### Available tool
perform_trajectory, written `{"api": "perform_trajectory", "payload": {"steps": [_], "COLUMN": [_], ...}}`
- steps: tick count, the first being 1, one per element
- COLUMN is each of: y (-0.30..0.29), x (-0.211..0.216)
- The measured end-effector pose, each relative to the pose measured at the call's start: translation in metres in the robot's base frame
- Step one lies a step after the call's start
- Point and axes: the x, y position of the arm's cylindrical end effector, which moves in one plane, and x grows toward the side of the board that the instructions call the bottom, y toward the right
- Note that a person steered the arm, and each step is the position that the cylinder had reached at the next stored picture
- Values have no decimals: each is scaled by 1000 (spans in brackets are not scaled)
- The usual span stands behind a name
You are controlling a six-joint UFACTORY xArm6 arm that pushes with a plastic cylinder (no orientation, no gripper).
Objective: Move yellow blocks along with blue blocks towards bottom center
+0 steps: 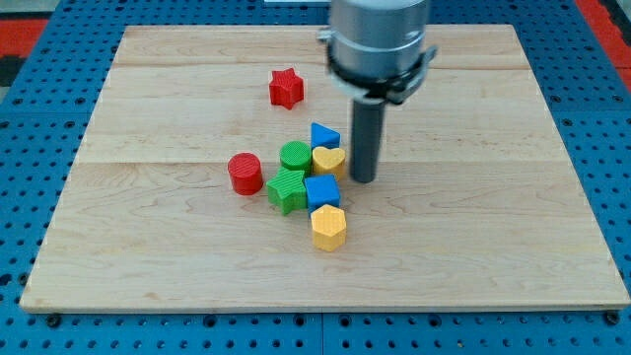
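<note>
A cluster sits near the board's middle. A blue triangle block (323,135) is at its top, with a yellow heart block (329,160) just below it. A blue cube (321,191) lies lower, and a yellow hexagon block (328,228) is at the cluster's bottom. My tip (363,179) stands just to the view's right of the yellow heart and up-right of the blue cube, very close to both.
A green cylinder (295,156) and a green star-like block (287,189) adjoin the cluster's left side. A red cylinder (245,174) stands further left. A red star (286,88) lies toward the view's top. The wooden board (148,256) rests on a blue pegboard.
</note>
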Motion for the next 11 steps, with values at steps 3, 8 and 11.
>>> {"api": "perform_trajectory", "payload": {"steps": [3,8,11], "y": [-65,59,-38], "x": [-38,37,9]}}
